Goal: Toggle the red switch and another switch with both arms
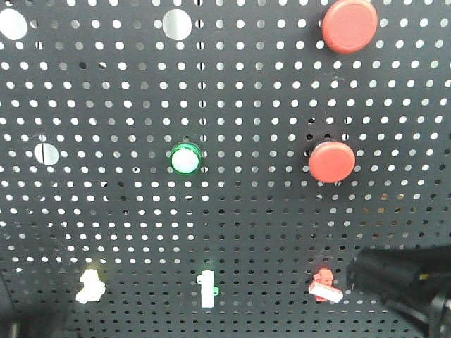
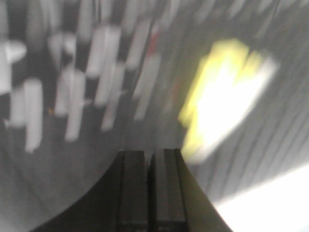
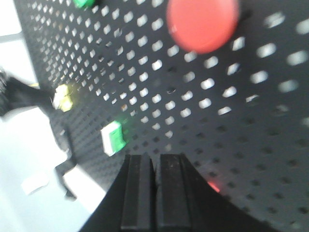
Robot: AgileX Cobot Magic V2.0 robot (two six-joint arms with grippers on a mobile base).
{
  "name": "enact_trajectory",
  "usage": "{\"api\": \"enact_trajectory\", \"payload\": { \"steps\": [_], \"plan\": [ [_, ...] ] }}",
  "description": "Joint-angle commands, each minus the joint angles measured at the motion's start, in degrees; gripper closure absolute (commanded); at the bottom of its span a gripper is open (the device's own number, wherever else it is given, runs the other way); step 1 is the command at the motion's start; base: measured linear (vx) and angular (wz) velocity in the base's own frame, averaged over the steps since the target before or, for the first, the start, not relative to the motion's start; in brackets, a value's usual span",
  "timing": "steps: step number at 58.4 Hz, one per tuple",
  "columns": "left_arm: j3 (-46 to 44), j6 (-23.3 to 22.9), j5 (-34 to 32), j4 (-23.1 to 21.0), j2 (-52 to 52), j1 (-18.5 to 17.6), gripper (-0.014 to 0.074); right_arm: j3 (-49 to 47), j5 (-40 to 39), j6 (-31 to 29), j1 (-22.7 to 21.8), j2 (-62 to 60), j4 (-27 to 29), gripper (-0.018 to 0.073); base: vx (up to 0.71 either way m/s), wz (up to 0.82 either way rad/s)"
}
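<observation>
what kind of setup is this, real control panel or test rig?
Probably a lab test rig: a black perforated pegboard carrying two round red push buttons, a green-ringed button and a bottom row of small toggles, the red switch among them.

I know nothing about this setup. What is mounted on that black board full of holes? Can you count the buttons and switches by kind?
big round red push buttons: 2
round green-rimmed button: 1
small toggle switches: 3, namely the pale yellow-white switch, the green-based switch and the red switch
Total: 6
</observation>
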Motion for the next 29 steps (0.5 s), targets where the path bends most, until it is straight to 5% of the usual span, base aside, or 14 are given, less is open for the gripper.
{"api": "enact_trajectory", "payload": {
  "steps": [1,29],
  "plan": [
    [1.0,-0.8,-4.8,-0.5,-4.4,0.1,0.0594,-1.5,-2.4,-0.2,0.2,-0.3,1.1,0.0565,0.0,0.0],
    [7.7,-0.7,5.0,-0.5,-22.9,0.1,0.0594,-1.5,-3.3,-3.8,0.2,8.1,2.2,0.0565,0.0,0.0]
  ]
}}
